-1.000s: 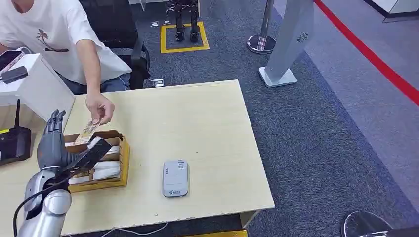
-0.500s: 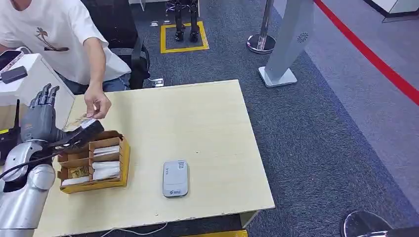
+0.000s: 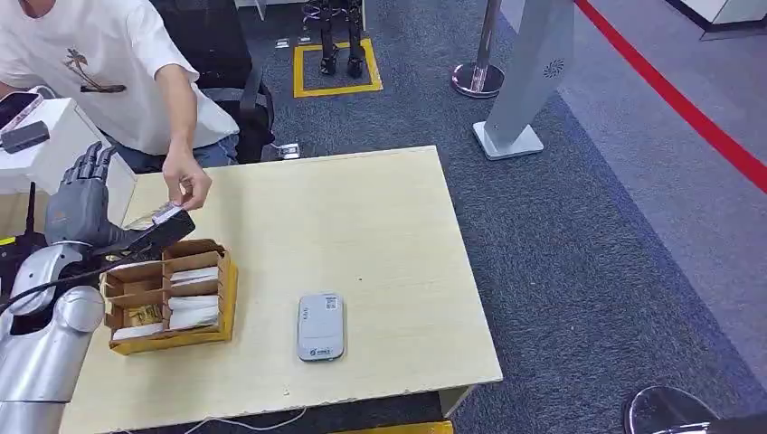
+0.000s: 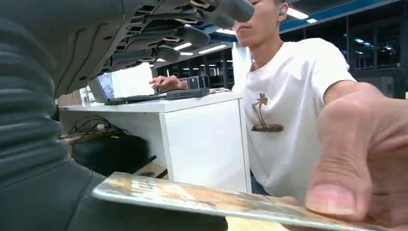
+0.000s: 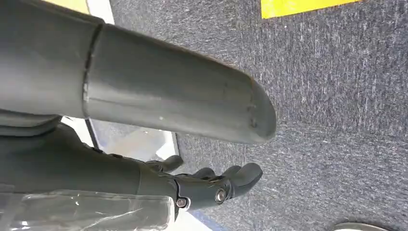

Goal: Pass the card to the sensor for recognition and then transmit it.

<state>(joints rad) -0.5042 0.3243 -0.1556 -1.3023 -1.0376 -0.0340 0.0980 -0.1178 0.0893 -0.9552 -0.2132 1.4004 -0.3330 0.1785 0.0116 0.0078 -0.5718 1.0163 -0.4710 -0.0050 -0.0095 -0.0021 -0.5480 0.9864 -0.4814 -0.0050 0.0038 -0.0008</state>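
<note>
Head view: card (image 3: 161,215) on left thumb, fingers (image 3: 90,163) spread

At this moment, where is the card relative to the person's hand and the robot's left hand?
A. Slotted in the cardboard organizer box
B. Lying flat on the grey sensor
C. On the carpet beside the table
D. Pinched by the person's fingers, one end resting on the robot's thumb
D: in the left wrist view the card lies on the left hand thumb while the person's hand pinches its other end.

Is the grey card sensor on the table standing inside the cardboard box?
No, the sensor lies flat on the bare table, apart from the cardboard box beside it.
</note>
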